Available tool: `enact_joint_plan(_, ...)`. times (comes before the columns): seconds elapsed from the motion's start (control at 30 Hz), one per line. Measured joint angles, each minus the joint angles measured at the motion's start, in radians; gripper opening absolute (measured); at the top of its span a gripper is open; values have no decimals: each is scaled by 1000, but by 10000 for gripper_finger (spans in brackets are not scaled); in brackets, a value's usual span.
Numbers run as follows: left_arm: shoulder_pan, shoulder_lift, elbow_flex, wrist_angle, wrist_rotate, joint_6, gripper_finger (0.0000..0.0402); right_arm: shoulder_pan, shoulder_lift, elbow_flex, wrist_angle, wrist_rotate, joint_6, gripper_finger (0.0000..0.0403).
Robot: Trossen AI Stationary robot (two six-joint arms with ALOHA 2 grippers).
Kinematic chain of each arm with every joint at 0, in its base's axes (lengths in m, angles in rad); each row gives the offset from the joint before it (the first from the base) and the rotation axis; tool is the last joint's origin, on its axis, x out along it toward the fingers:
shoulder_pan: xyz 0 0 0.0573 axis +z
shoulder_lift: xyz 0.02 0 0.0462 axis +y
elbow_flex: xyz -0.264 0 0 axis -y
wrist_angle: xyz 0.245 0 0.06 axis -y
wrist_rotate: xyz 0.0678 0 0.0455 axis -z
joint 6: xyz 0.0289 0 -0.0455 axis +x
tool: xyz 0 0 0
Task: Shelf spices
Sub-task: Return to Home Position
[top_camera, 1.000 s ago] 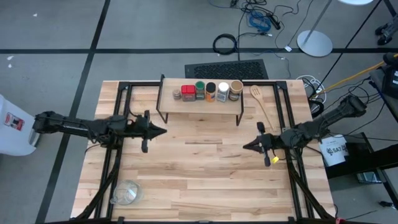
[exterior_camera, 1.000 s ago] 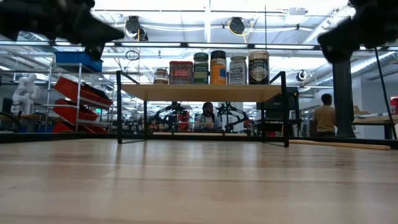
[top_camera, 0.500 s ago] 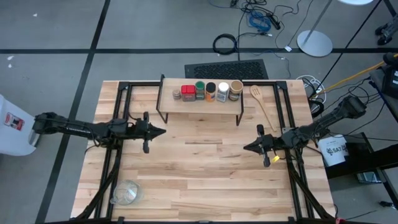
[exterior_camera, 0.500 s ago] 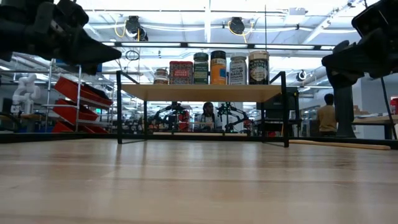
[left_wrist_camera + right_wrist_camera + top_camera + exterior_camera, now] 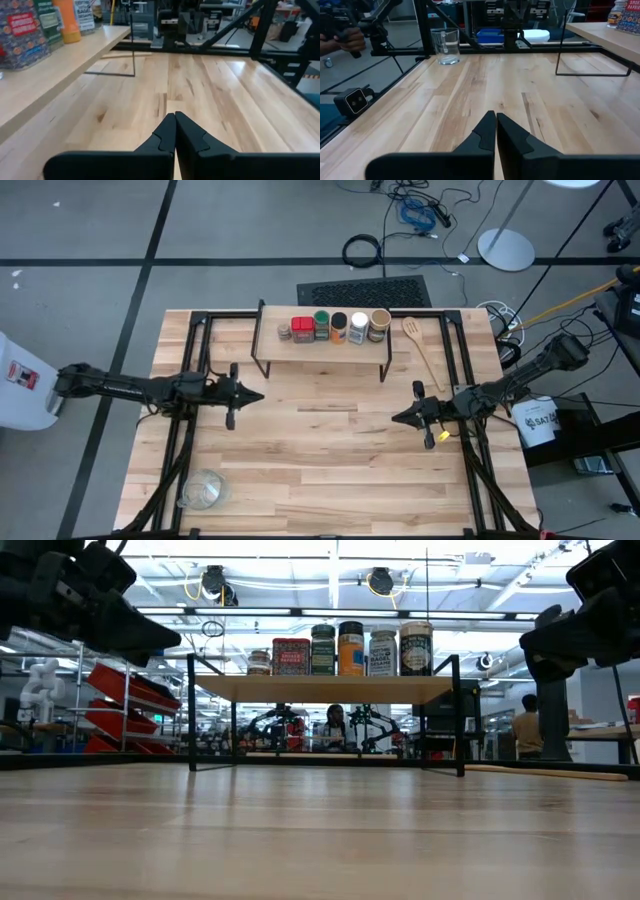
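Note:
The shelf, a light plank on thin black legs, stands by the table's far edge. Several spice containers stand in a row on its top: a brownish-lidded jar, the red tin, a green-lidded jar, a black-lidded one, a white-lidded one and a tan-lidded one; the low view shows the row upright. My left gripper hovers shut in front of the shelf's left end. My right gripper hovers shut near the shelf's right side. Neither touches anything.
A wooden spoon lies right of the shelf. A clear glass cup sits near the table's near left corner. Bare wood spreads between the two arms. A person stands in the room beyond the table.
My left gripper has drawn back a little toward the table's left edge and sunk slightly, staying shut. My right gripper has come down a little. The jars and shelf have kept still.

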Motion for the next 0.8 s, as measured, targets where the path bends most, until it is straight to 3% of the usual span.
enact_joint_plan(0.57,0,-216,-1,-160,-2,-28,6,0,0,0,-2,-5,9,0)
enact_joint_plan(0.8,0,-268,-96,-96,2,-71,6,0,0,0,-1,-5,16,0)
